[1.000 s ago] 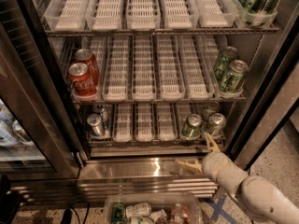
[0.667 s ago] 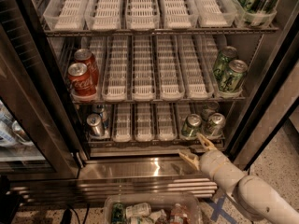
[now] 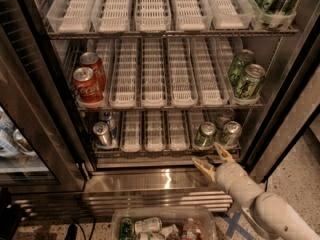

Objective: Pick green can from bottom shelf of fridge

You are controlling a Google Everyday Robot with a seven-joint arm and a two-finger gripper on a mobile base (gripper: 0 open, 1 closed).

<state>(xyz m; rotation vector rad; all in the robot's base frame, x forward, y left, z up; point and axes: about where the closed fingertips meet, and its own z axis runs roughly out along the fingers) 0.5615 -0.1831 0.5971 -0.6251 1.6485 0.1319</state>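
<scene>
The green can point(image 3: 204, 136), dark green with a silver top, stands near the right of the bottom shelf point(image 3: 150, 149) of the fridge point(image 3: 272, 119). A greyer can point(image 3: 230, 133) stands right beside it. My gripper point(image 3: 214, 160) is open, with its tan fingers point(image 3: 202, 167) spread, just in front of and below these two cans. It is over the shiny steel sill point(image 3: 150, 179) and holds nothing. The pale arm reaches in from the lower right.
Two silver cans point(image 3: 103, 132) stand at the bottom shelf's left. Two red cola cans point(image 3: 88, 84) and two pale green patterned cans point(image 3: 245, 76) are on the middle rack. The glass door point(image 3: 20, 134) hangs open at left. A clear bin of items point(image 3: 160, 226) sits on the floor.
My gripper has moved slightly forward over the sill toward the bottom shelf, closer to the green can and the greyer can. The cans have not moved.
</scene>
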